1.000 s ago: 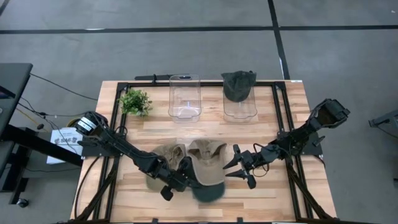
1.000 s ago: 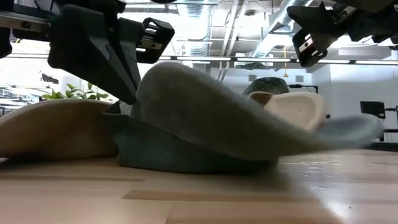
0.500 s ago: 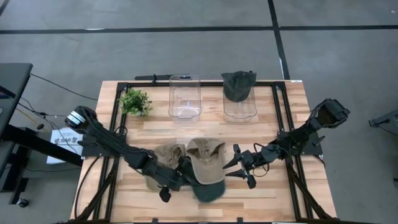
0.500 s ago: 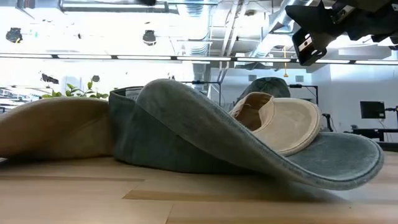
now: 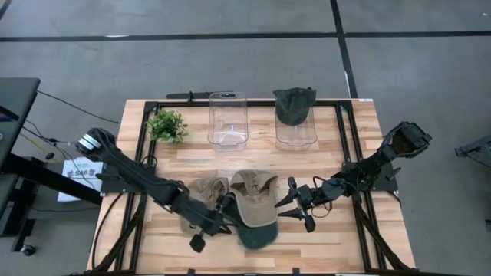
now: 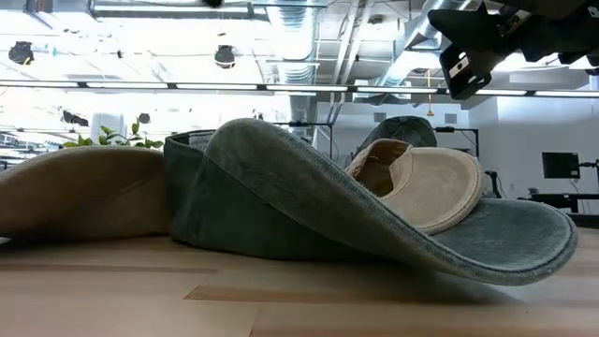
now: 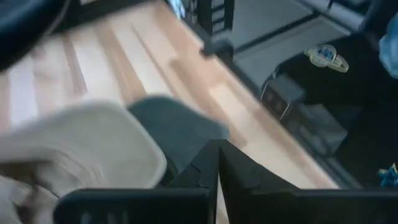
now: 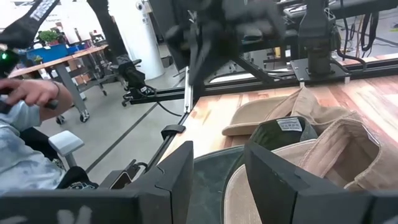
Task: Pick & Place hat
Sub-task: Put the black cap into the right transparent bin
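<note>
Denim-green and tan caps lie heaped at the near middle of the wooden table. The green cap sits lowest, its brim just beside the left gripper, whose fingers are pressed together on nothing. A tan cap rests on top of it, and another tan cap lies alongside. The right gripper hovers just beside the pile, fingers parted and empty. Beyond it stand two clear containers, one holding a dark cap, and a small plant.
</note>
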`<state>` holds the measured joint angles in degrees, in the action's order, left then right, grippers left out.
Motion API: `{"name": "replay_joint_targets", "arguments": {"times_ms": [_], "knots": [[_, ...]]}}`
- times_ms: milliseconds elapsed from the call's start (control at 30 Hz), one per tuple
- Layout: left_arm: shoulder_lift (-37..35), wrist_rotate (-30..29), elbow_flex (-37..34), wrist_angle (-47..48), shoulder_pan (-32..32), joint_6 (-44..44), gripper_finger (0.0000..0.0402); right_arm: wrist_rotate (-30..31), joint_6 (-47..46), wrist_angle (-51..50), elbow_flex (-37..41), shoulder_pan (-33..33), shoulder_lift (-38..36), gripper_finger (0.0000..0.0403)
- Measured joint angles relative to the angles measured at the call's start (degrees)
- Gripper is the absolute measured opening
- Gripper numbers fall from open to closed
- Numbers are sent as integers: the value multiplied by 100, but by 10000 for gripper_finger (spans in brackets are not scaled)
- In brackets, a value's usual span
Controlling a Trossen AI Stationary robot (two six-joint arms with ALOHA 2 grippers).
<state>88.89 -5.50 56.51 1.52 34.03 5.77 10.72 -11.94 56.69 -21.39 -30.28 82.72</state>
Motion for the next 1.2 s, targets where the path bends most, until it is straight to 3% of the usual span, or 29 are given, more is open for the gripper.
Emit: {"name": "replay_joint_targets", "arguments": {"times_ms": [167,467,733,900,1067,1200], "knots": [[627,-85,-2,2,-11,-25,44,-3,0,0,0,0,0,134],[1252,-858,-2,-7,1,425,117,-7,33,-1,0,0,0,134],[1412,-1157,-4,-26,-22,446,140,-8,35,-1,0,0,0,134],[1464,-1164,-6,14,-153,301,116,-11,35,0,0,0,0,134],[1356,-1067,-11,22,-194,292,19,-11,35,0,0,0,0,134],[881,-1159,1,-109,-210,275,14,-13,39,0,1,-1,0,134]]}}
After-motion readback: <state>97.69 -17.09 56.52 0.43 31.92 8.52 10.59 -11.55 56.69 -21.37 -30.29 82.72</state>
